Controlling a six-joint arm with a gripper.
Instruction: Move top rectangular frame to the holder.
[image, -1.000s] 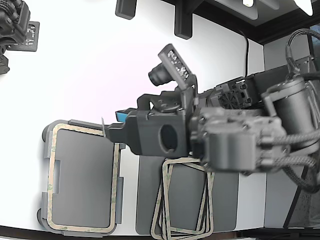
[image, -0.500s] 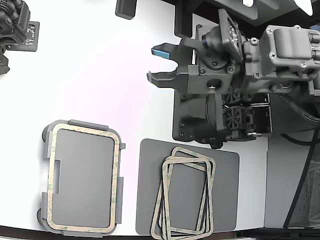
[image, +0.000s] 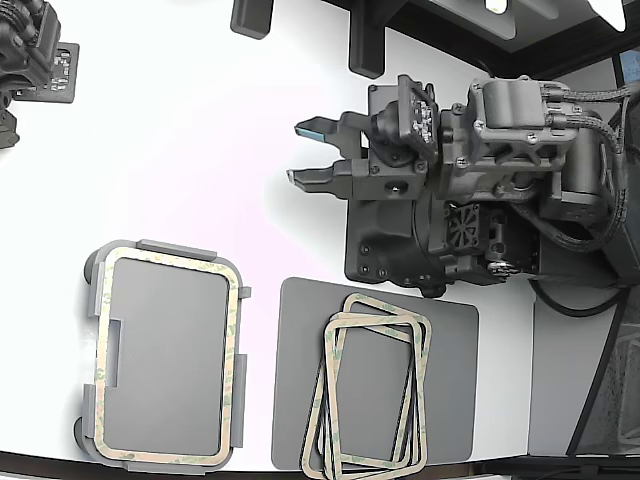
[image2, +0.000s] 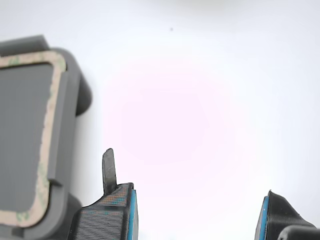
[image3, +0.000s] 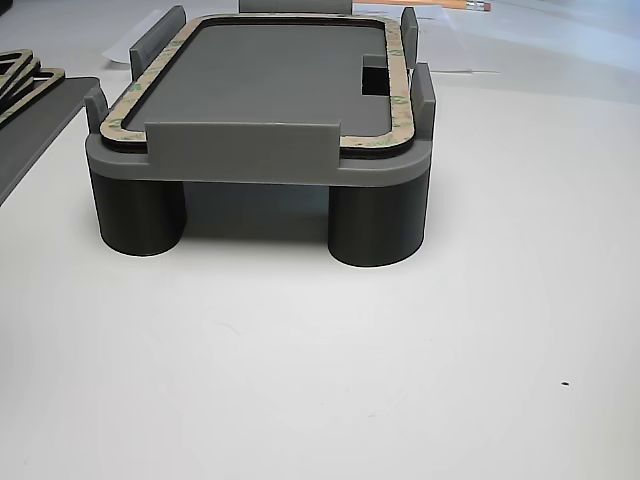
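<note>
Both fingers (image: 308, 177) of the gripper (image: 310, 152) stand spread apart with nothing between them, released over the bare white table (image: 180, 130); in the wrist view their blue-lined inner faces show at either side with only tabletop in the gap. In the exterior view the gripper points toward that view's left, well apart from both the holder and the stack, with the arm's dark body behind it toward the view's right. One rectangular frame (image: 229, 300) lies seated in the holder (image: 92, 300) near the exterior view's lower left, its tan, green-specked ring running flat inside the raised rim tabs. The other view shows that holder standing on round dark legs (image3: 378, 220), the frame level on its deck between the tabs, and the stepped notch cut into one long side. Just beside the holder, toward the exterior view's right, a darker grey flat mat (image: 455, 400) carries a fanned stack of identical frames (image: 325, 400), slightly skewed one over another; how many there are cannot be told for certain. A black object (image: 30, 50) sits at the exterior view's upper left corner of the table.
</note>
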